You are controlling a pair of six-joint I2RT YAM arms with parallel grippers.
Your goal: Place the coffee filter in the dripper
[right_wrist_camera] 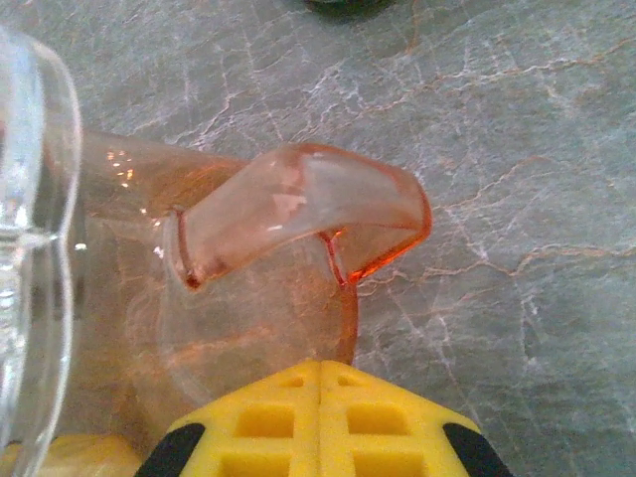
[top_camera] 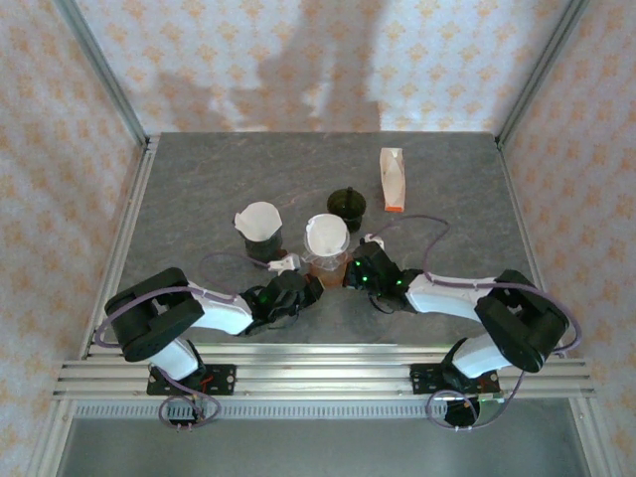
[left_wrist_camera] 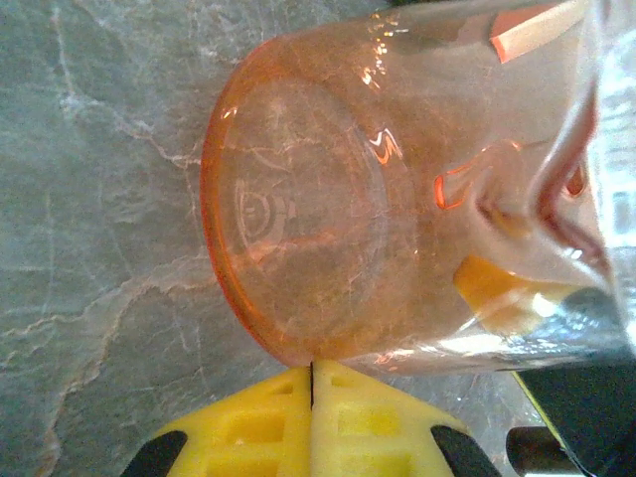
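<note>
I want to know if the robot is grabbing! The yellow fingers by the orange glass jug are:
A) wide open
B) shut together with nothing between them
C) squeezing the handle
B: the left fingers and right fingers meet with no gap, the orange glass jug ahead of them.

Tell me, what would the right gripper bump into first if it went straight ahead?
Probably the orange glass cup, just below its curved handle. It sits right in front of the shut right gripper, maybe touching; depth is hard to judge.
</note>
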